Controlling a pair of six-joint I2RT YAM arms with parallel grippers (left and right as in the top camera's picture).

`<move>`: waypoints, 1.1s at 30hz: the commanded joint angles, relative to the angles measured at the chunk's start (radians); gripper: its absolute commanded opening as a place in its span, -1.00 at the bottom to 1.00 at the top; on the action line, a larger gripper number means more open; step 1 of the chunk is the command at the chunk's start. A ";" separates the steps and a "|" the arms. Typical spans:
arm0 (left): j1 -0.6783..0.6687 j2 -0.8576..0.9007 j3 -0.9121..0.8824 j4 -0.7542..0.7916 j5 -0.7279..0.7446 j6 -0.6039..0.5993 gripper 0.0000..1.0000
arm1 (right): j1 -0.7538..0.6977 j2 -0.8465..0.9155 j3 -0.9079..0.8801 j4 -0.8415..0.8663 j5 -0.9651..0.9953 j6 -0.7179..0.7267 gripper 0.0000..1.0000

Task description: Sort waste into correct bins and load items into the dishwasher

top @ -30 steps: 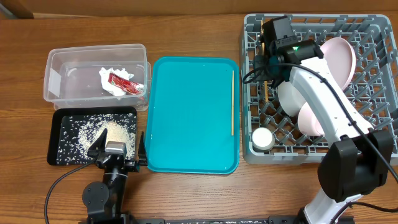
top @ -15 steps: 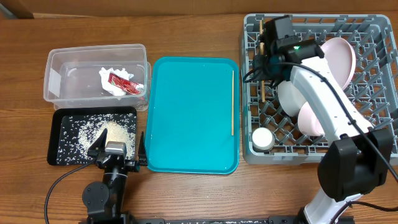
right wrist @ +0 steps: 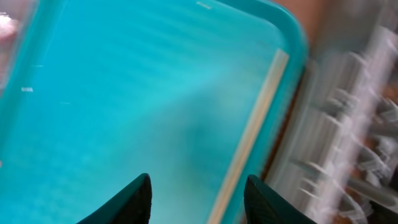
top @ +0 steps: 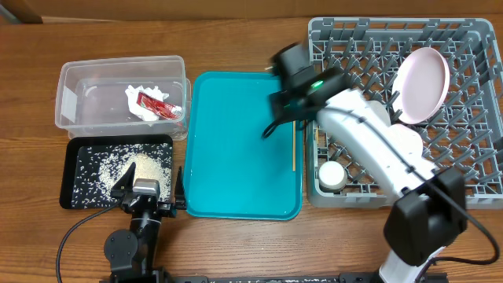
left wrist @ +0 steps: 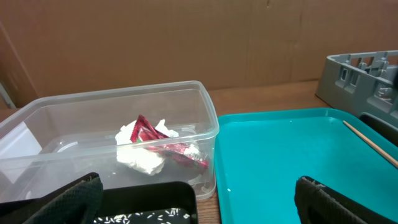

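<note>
Nothing legible anywhere; print on the red sauce packet point(left wrist: 171, 148) (if any) too small to read.

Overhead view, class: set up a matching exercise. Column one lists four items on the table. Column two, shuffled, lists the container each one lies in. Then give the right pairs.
Column one:
1. red sauce packet
2. rice grains
3. chopstick
4. white cup

Column two:
A. grey dish rack
B. teal tray
C. clear tub
D. black tray

Pairs: 1-C, 2-D, 3-B, 4-A.
</note>
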 commanded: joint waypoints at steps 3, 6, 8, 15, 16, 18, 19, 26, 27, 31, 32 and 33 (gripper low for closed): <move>0.006 -0.009 -0.003 0.000 0.008 0.008 1.00 | 0.075 0.073 -0.045 0.086 0.246 0.117 -0.03; 0.006 -0.009 -0.003 0.000 0.008 0.008 1.00 | 0.069 0.138 -0.063 0.116 0.264 0.135 -0.03; 0.006 -0.009 -0.003 0.000 0.008 0.008 1.00 | 0.058 0.195 -0.064 0.123 0.293 0.136 -0.04; 0.006 -0.009 -0.003 0.000 0.008 0.007 1.00 | 0.031 0.315 -0.065 0.104 0.292 0.137 -0.07; 0.006 -0.009 -0.003 0.000 0.008 0.008 1.00 | 0.030 0.330 -0.065 0.093 0.278 0.139 -0.16; 0.006 -0.009 -0.003 0.000 0.008 0.007 1.00 | 0.031 0.346 -0.065 0.067 0.230 0.138 -0.32; 0.006 -0.009 -0.003 0.000 0.008 0.008 1.00 | 0.031 0.352 -0.065 0.052 0.201 0.138 -0.41; 0.006 -0.009 -0.003 0.000 0.008 0.008 1.00 | 0.043 0.352 -0.055 -0.039 -0.045 0.048 -0.92; 0.006 -0.009 -0.003 0.000 0.008 0.008 1.00 | 0.047 0.348 -0.050 -0.048 -0.072 0.028 -0.92; 0.006 -0.009 -0.003 0.000 0.008 0.008 1.00 | 0.060 0.311 -0.029 -0.068 -0.087 0.017 -0.92; 0.006 -0.009 -0.003 0.000 0.008 0.007 1.00 | 0.060 0.296 -0.023 -0.068 -0.088 0.017 -0.92; 0.006 -0.009 -0.003 0.000 0.008 0.008 1.00 | 0.060 0.274 -0.013 -0.066 -0.087 0.017 -0.92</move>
